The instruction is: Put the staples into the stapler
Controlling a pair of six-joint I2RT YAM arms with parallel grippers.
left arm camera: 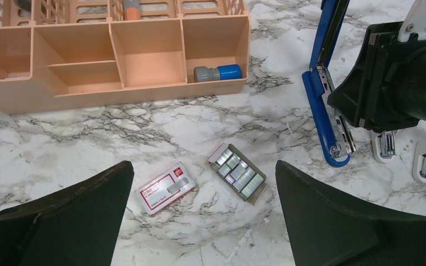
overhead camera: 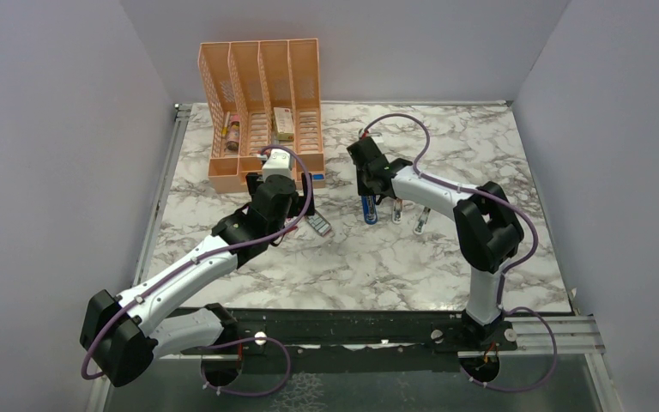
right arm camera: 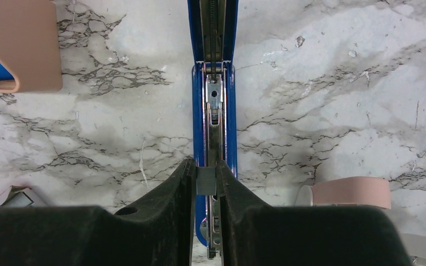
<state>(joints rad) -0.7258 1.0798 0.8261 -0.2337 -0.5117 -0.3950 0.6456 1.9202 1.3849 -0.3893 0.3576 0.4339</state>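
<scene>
The blue stapler (right arm camera: pixel 215 105) lies opened out on the marble, its metal channel facing up; I also see this stapler (left arm camera: pixel 324 111) from the left wrist and from above (overhead camera: pixel 369 210). My right gripper (right arm camera: pixel 206 174) is shut on a short grey strip of staples (right arm camera: pixel 206 181), held right over the channel. The tray of silvery staples (left arm camera: pixel 237 173) and the red-and-white box (left arm camera: pixel 165 188) lie on the table below my left gripper (left arm camera: pixel 203 166), which hangs open above them, touching nothing. In the top view the left gripper (overhead camera: pixel 290 225) is beside the tray (overhead camera: pixel 319 225).
A peach desk organizer (overhead camera: pixel 262 112) stands at the back left, its front compartment holding a grey-blue cylinder (left arm camera: pixel 216 72). Two small white clip-like pieces (left arm camera: pixel 385 145) lie right of the stapler. The pink end of one of them sits near the right fingers.
</scene>
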